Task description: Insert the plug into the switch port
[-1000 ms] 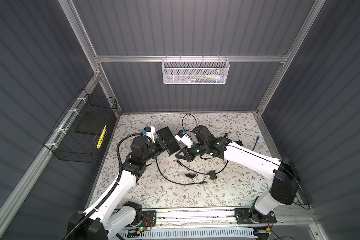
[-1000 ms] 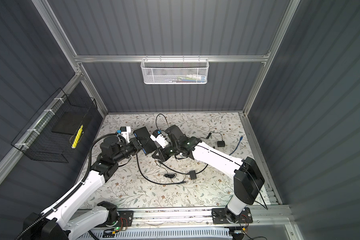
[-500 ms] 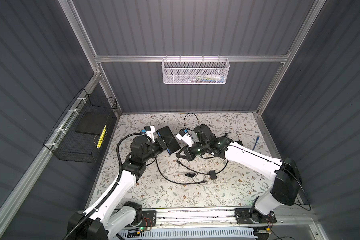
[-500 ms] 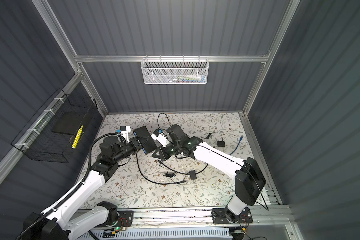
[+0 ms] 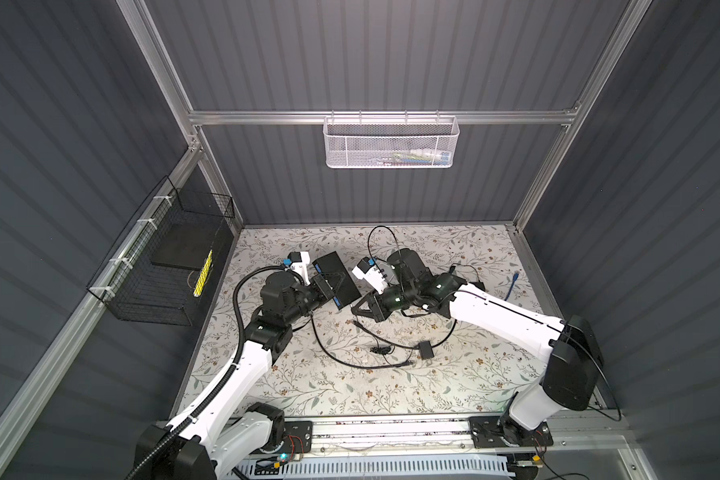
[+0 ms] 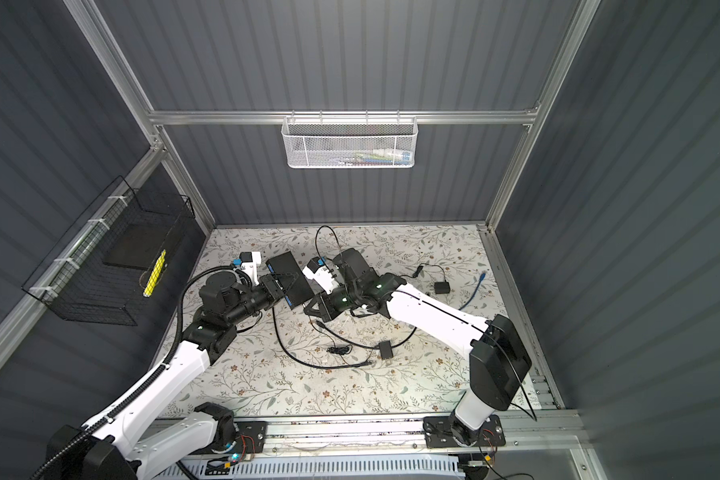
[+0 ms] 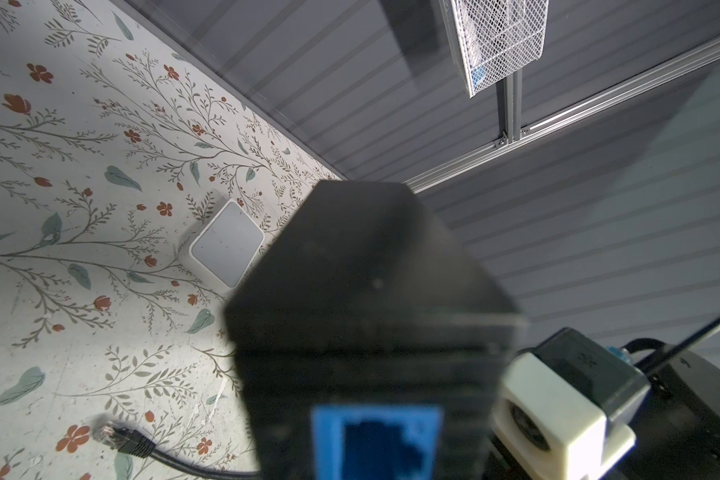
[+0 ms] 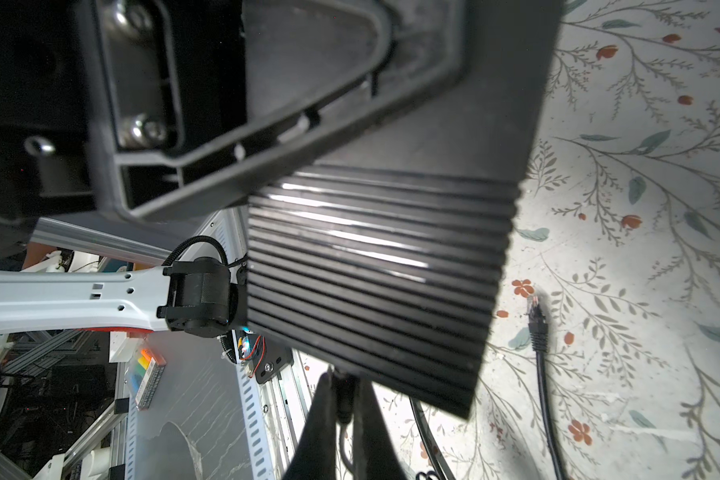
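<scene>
The switch (image 5: 335, 280) (image 6: 289, 276) is a black ribbed box held tilted above the table, with my left gripper (image 5: 325, 289) shut on it. One of its fingers (image 8: 308, 62) lies flat on the switch's smooth face. A blue port (image 7: 377, 444) shows on the near end in the left wrist view. My right gripper (image 8: 341, 415) (image 5: 356, 309) is shut on a small black plug (image 8: 344, 399). The plug's tip touches the edge of the switch's ribbed side (image 8: 375, 270). Whether it is seated in a port is hidden.
A loose black cable with an ethernet plug (image 8: 535, 311) (image 7: 117, 436) lies on the floral table below the switch. A black adapter (image 5: 425, 350), a blue cable (image 5: 513, 284) and a white square box (image 7: 227, 245) also lie there. A wire basket (image 5: 163, 270) hangs at left.
My right gripper has shifted only slightly beside the switch, still holding the plug. The left arm and the switch stay where they were.
</scene>
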`<state>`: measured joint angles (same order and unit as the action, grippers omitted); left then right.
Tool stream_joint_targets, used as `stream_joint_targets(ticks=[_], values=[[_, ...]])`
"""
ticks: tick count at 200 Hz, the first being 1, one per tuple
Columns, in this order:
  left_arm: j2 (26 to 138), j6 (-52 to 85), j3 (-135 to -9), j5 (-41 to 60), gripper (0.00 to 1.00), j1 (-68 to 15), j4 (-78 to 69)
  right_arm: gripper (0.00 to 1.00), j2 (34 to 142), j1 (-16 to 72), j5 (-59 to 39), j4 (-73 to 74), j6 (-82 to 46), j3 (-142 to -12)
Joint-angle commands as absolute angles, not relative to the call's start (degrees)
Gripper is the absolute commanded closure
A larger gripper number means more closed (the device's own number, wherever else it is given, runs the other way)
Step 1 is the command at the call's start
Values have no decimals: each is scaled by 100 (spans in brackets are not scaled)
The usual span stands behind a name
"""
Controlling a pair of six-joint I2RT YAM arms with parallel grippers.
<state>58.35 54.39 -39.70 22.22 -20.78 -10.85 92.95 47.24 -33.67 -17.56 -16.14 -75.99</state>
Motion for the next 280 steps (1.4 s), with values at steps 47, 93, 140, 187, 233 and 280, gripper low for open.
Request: stream_joint_targets(ticks=[47, 93, 140, 187, 233, 280], values=[[5756, 5483, -3935, 2415, 100, -2083, -1343, 100, 9431, 4728, -3325, -1473, -1640, -7840], [5713, 5317, -3955, 2573, 100, -2081, -1137, 100, 9492, 4694, -3098, -1805, -1613, -8145], [5524, 4875, -3974, 2805, 100, -2083, -455, 100, 9316, 4651, -2750, -1854, -1667, -8278], [5535, 5037, -3748, 2977, 100, -2079, -742, 100, 9349, 4658, -2743, -1523, -1777, -8306], [5768, 5428, -3594, 3155, 100, -2083, -1141, 100, 9196, 4691, -2611, -840, -1929, -8112], [5935, 5492, -3737, 3415, 100, -2083, -986, 100, 9004, 4685, -2657, -44, -1796, -7805]])
